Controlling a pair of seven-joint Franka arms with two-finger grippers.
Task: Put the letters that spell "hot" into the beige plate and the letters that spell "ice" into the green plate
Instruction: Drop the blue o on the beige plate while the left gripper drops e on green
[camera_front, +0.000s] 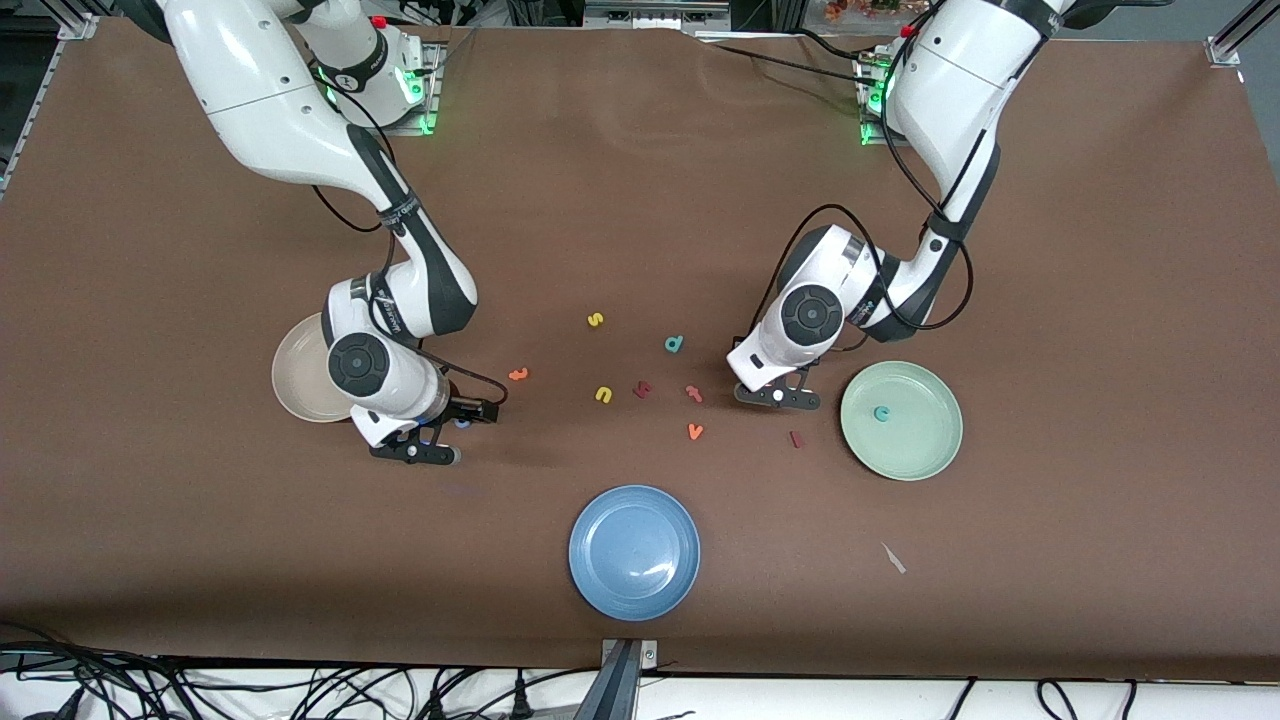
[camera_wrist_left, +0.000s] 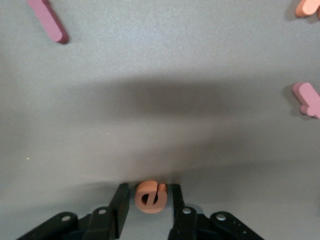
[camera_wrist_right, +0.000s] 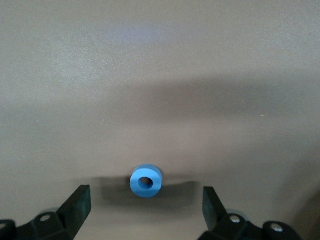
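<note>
one letter plated, two pickups underway

only the teal c (camera_front: 881, 413) lay in the green plate (camera_front: 935, 455). beige plate (camera_front: 292, 385) showed nothing in the part i could see; the right arm covered the rest.

left gripper (camera_wrist_left: 150, 200) was down at the table beside the green plate, toward the middle, fingers (camera_wrist_left: 120, 205) nearly touching the orange e (camera_wrist_left: 150, 196) on both sides. looked like a grip forming, couldn't call it held yet. dark red i (camera_front: 795, 438) lay on the table just beside it, nearer the front camera.

right gripper (camera_wrist_right: 145, 205) was low beside the beige plate, jaws wide apart with the blue o (camera_wrist_right: 146, 180) sitting between them on the table, untouched.

orange t (camera_front: 518, 374) was still loose near the right arm. yellow h: couldn't pick it out for sure.

my read: about one of six done. e and o next, then i, t, h.
</note>
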